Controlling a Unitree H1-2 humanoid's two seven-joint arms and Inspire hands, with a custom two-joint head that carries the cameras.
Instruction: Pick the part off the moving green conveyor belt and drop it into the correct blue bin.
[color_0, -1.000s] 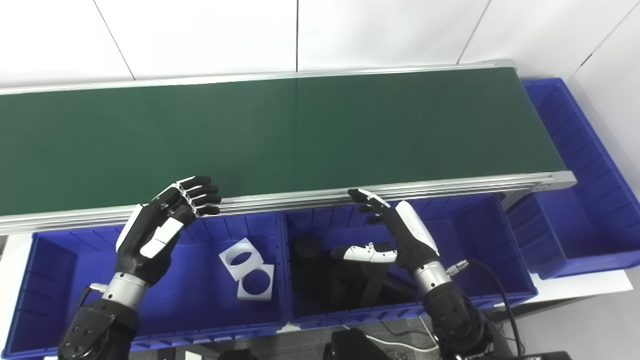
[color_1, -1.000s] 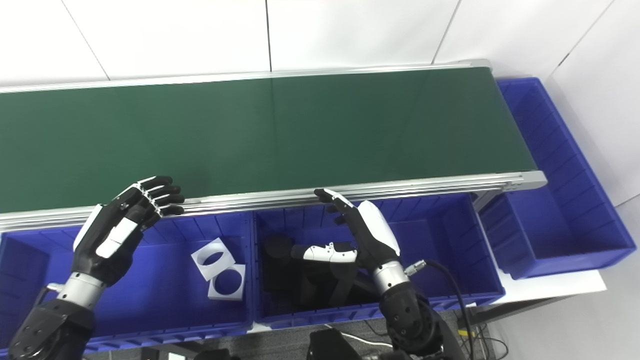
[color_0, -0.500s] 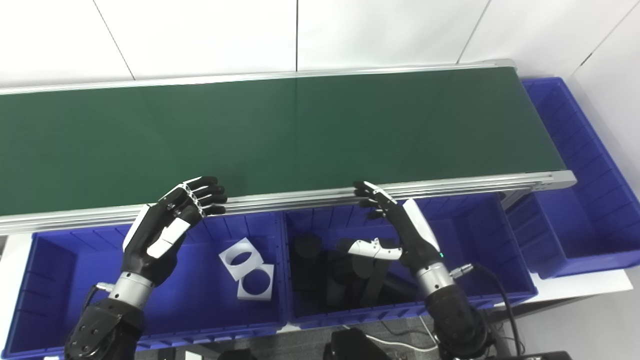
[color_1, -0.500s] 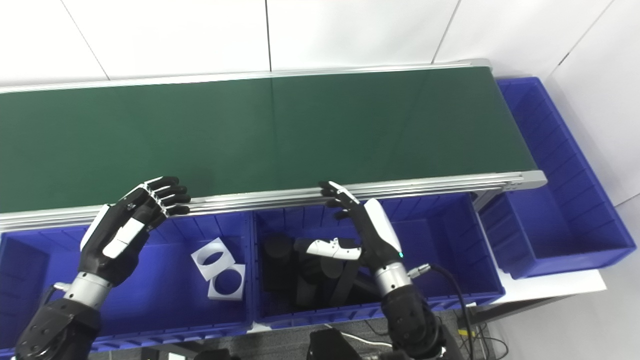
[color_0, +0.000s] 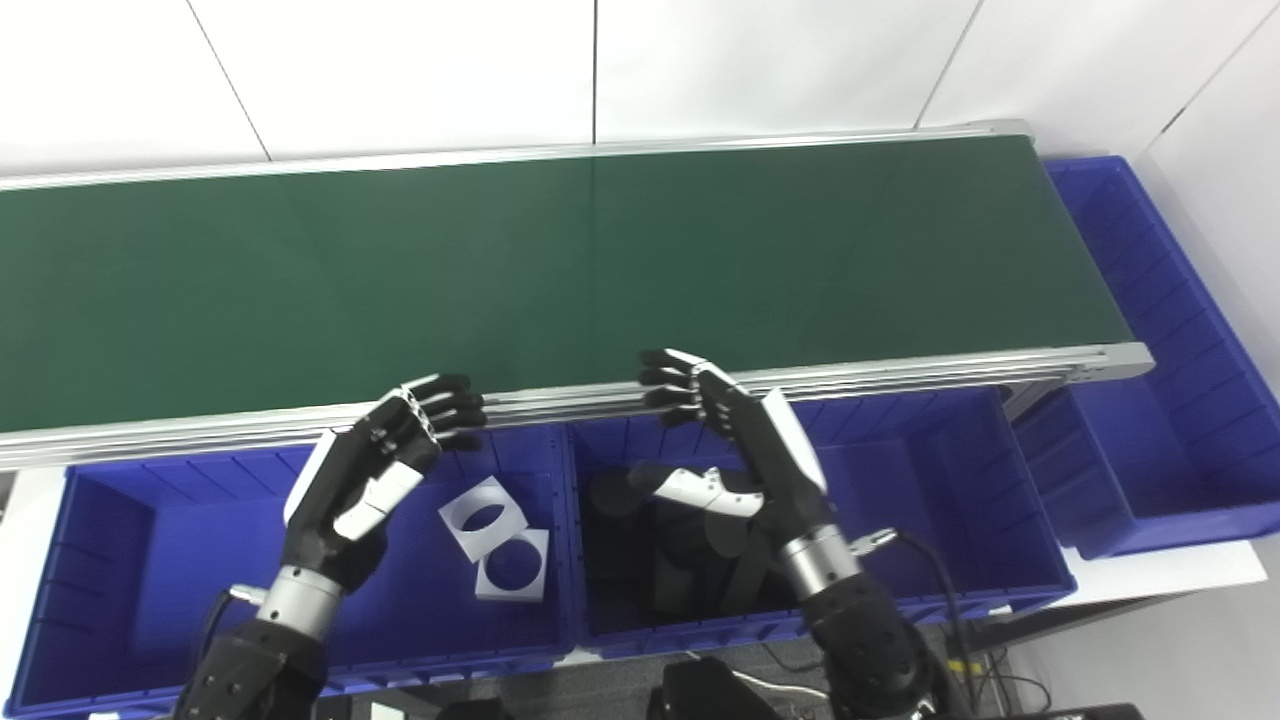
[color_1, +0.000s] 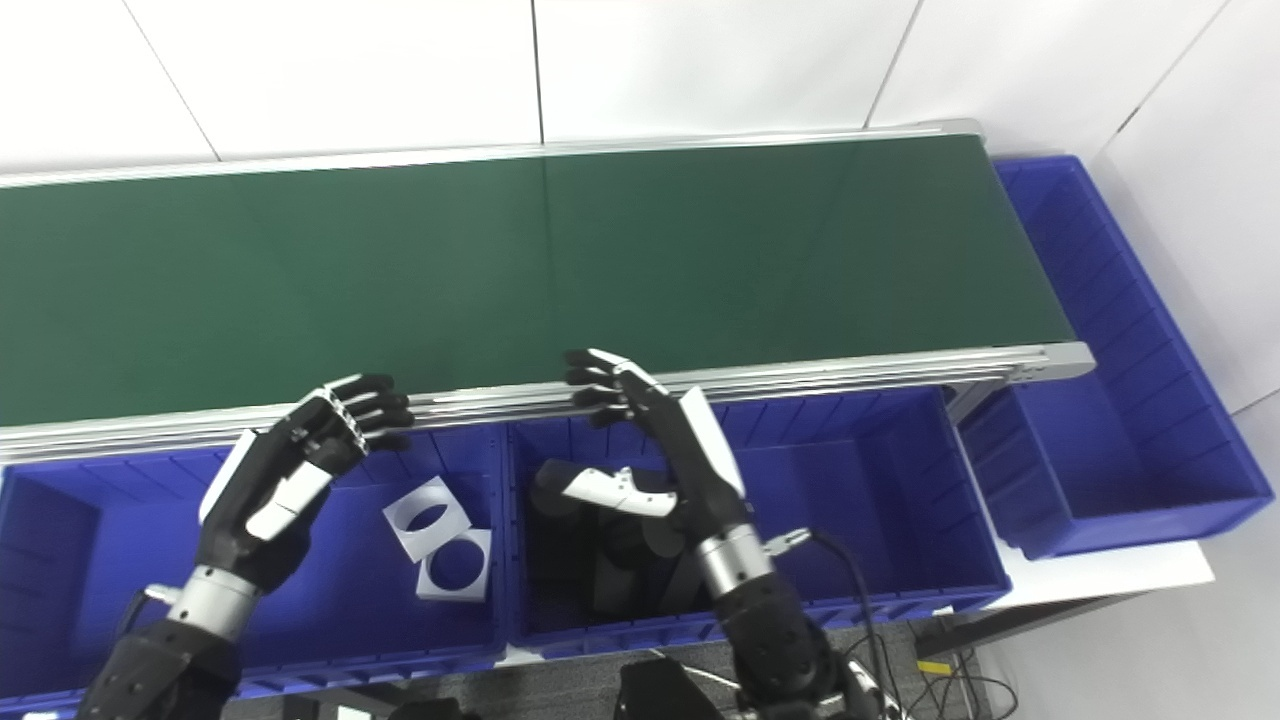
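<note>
The left robot hand (color_0: 365, 470) holds nothing. Its fingers are spread a little and curled forward, with the fingertips (color_0: 455, 400) at or just over the near metal rail (color_0: 900, 365) of the belt (color_0: 560, 270); whether they touch the rail cannot be told. The palm faces down and toward 3 o'clock, the thumb lies along the palm's inner side, and the wrist rises from 7 o'clock over the left bin (color_0: 130, 560).

The right robot hand (color_0: 745, 450) is also empty, with fingers apart. They are stretched nearly straight toward 11 o'clock, their tips (color_0: 660, 375) over the same rail at the belt's near edge. The thumb (color_0: 690, 485) sticks out sideways toward 9 o'clock, well apart from the other fingers, above the middle bin (color_0: 950, 520). The forearm comes up from 5 o'clock, with a cable (color_0: 945, 580) looping off the wrist.

No part shows on the green belt, which runs bare from 9 o'clock to 3 o'clock across the view. In the left bin lie two white square plates (color_0: 500, 545), each with a round hole, one overlapping the other, near the bin's 3 o'clock wall. The middle bin holds dark parts (color_0: 680, 560), black cylinders and bars heaped together under the right robot hand; their exact shapes are hard to tell. A third bin (color_0: 1170, 400) stands at the belt's 3 o'clock end, turned lengthwise away from the robot, partly on a white surface (color_0: 1160, 565).
</note>
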